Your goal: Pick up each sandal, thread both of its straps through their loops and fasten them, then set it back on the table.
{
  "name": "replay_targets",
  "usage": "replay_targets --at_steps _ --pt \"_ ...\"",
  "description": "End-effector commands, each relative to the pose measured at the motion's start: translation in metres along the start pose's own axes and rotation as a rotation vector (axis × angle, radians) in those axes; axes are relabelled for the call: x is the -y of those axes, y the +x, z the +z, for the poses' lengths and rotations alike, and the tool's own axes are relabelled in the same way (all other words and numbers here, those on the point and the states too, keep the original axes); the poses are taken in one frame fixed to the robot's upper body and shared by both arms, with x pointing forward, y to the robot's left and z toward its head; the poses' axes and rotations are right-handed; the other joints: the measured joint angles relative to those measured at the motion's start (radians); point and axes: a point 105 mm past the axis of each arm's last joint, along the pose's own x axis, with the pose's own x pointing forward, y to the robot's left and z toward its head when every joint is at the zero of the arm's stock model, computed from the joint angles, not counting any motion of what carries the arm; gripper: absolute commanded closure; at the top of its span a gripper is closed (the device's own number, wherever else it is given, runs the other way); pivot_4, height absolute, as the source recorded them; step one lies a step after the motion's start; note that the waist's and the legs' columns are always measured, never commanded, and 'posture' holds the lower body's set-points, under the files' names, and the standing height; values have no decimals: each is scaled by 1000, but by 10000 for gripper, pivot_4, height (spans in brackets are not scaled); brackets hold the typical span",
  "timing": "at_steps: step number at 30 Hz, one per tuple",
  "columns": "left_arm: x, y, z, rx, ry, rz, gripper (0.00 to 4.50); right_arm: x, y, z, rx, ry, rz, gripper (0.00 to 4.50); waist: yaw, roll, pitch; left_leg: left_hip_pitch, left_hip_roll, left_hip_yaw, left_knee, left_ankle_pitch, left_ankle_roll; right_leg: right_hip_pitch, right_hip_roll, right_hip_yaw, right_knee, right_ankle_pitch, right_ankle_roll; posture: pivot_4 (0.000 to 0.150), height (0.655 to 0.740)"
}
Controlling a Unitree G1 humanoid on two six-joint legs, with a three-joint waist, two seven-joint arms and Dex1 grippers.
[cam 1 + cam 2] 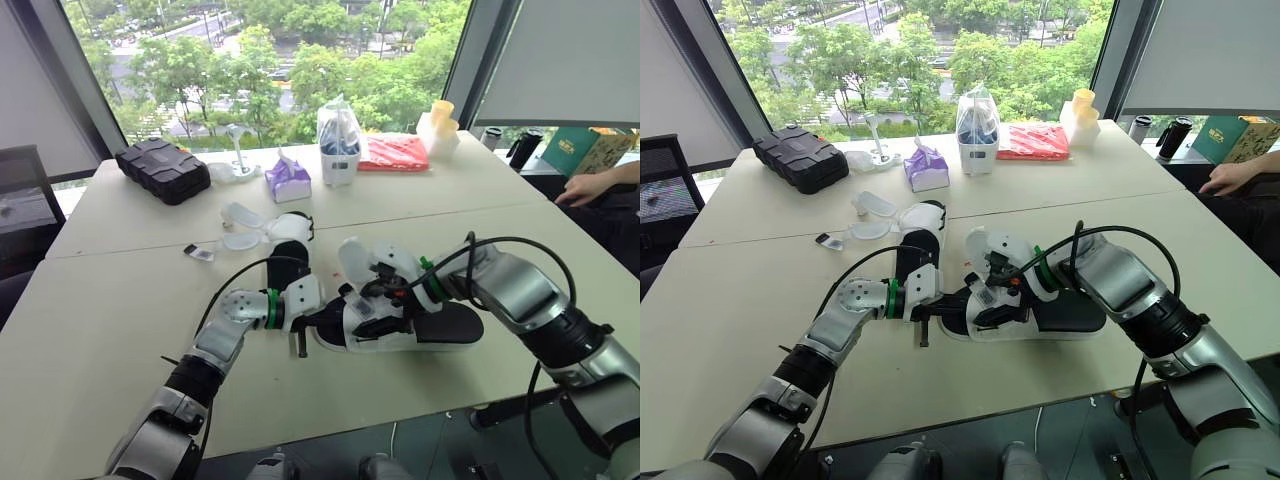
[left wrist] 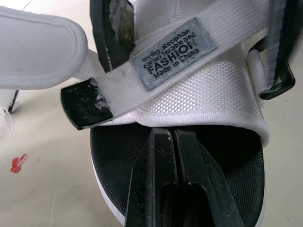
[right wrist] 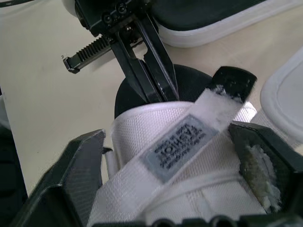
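A sandal (image 1: 445,326) with a black footbed, white sole and white straps lies flat near the table's front middle. Its labelled strap (image 3: 182,142), white with a black tip (image 2: 85,106), crosses over the wide front band (image 2: 203,94). My right gripper (image 3: 170,142) is open, one finger on each side of that strap. My left gripper (image 2: 171,135) is shut, its tips on the footbed at the front band's edge. A second black-and-white sandal (image 1: 290,240) lies just behind, beyond my left wrist.
On the far half of the table are a black case (image 1: 162,170), a purple pack (image 1: 288,180), a clear bag (image 1: 338,140), a red packet (image 1: 393,152) and clear plastic shells (image 1: 240,225). A person's hand (image 1: 585,188) rests at the right edge.
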Motion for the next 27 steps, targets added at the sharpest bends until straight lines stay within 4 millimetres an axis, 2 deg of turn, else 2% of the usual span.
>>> replay_targets --at_steps 1,2,6,7,12,15,17,19,23,27 --pt "2 -1 -3 -15 -3 3 45000 -3 2 8 4 -29 32 17837 -1 0 0 0 0 0 0 0 0 0 0 0 0 0 0 1500 7400" --pt "2 -1 -3 -15 -3 4 45000 -3 2 8 5 -28 33 21855 -1 0 0 0 0 0 0 0 0 0 0 0 0 0 0 1500 7400" --pt "3 -1 -4 -16 -5 6 45000 0 1 9 11 -18 33 42645 0 0 0 0 0 0 0 0 0 0 0 0 0 0 0 1500 7400" --pt "3 -1 -4 -16 -5 6 45000 1 1 9 12 -17 33 44609 -1 0 0 0 0 0 0 0 0 0 0 0 0 0 0 1500 7400" --pt "4 -1 -4 -16 -5 5 45000 -4 -11 21 68 7 66 44609 -1 0 0 0 0 0 0 0 0 0 0 0 0 0 0 1500 7400" --pt "5 -1 -4 -15 -5 1 45000 -5 -30 38 171 49 58 44609 -1 0 0 0 0 0 0 0 0 0 0 0 0 0 0 1500 7400" --pt "8 0 -5 -21 1 -16 45000 -1 -52 53 305 94 32 44609 0 0 0 0 0 0 0 0 0 0 0 0 0 0 0 1500 7400" --pt "15 0 -10 -44 21 -50 45000 2 -67 59 402 147 5 44609 0 0 0 0 0 0 0 0 0 0 -1 1 0 0 0 1500 7400" --pt "21 1 -14 -59 51 -92 45000 7 -72 54 476 225 -38 44609 -1 0 0 0 0 0 -1 0 0 0 -1 1 0 0 0 1500 7400" --pt "20 4 -12 -56 65 -103 45000 12 -62 39 470 285 -67 44609 -1 0 0 0 0 0 -1 0 0 -1 -1 2 0 0 0 1500 7400"
